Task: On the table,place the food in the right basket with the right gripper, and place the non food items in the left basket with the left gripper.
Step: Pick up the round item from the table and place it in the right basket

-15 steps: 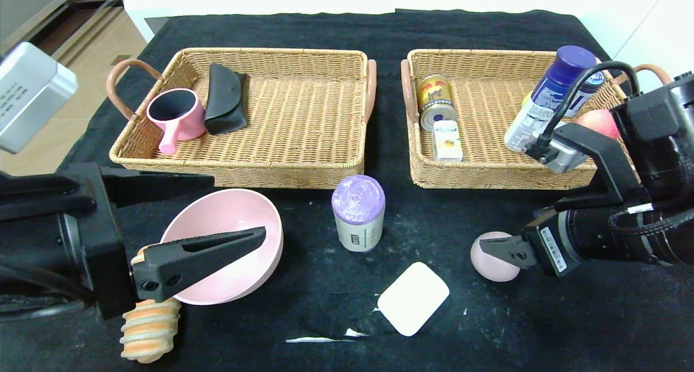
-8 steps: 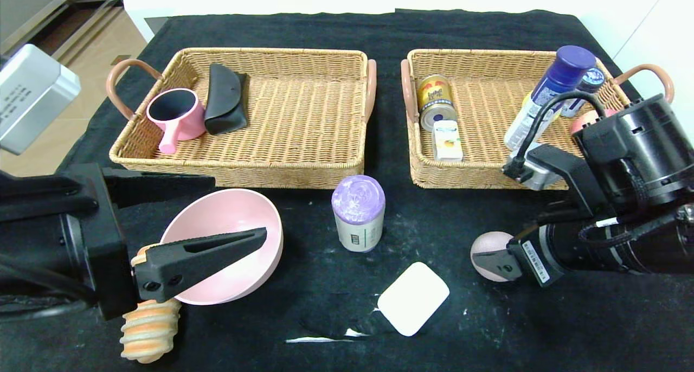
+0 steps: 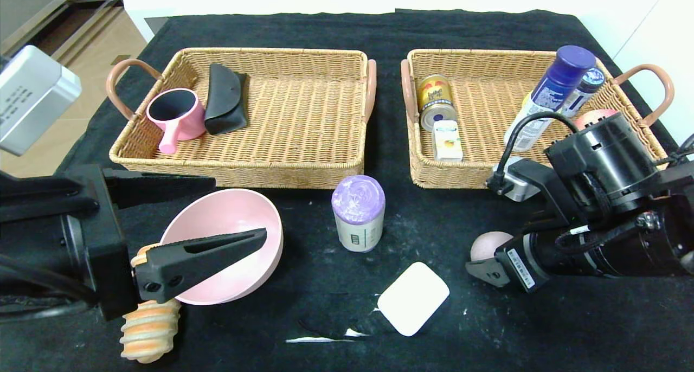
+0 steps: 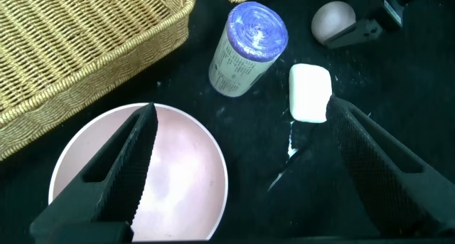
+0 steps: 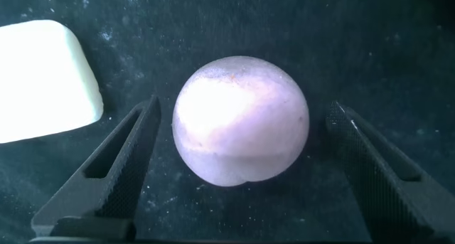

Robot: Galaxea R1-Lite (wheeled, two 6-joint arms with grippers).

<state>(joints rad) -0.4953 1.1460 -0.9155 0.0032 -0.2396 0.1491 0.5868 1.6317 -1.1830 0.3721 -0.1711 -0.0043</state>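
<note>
A pale pink round ball (image 3: pixel 484 245), shaped like a peach, lies on the black cloth at front right. My right gripper (image 3: pixel 480 257) is low over it and open. In the right wrist view the ball (image 5: pixel 240 119) sits between the two fingers (image 5: pixel 117 173) with a gap on each side. My left gripper (image 3: pixel 238 206) hangs open above a pink bowl (image 3: pixel 227 242) at front left, holding nothing. The left basket (image 3: pixel 309 117) and the right basket (image 3: pixel 488 106) stand side by side behind.
A purple-lidded canister (image 3: pixel 358 212) and a white block (image 3: pixel 413 297) lie mid-table, with a spiral orange-and-cream piece (image 3: pixel 149 328) at front left. The left basket holds a pink cup (image 3: pixel 176 114) and a black pouch (image 3: pixel 225 98). The right basket holds a can (image 3: pixel 435 101), a small box (image 3: pixel 448 140) and a blue bottle (image 3: pixel 547 95).
My right arm has swung down and slightly left, bringing its open fingers lower around the pink ball. The left arm and all the objects have stayed in place.
</note>
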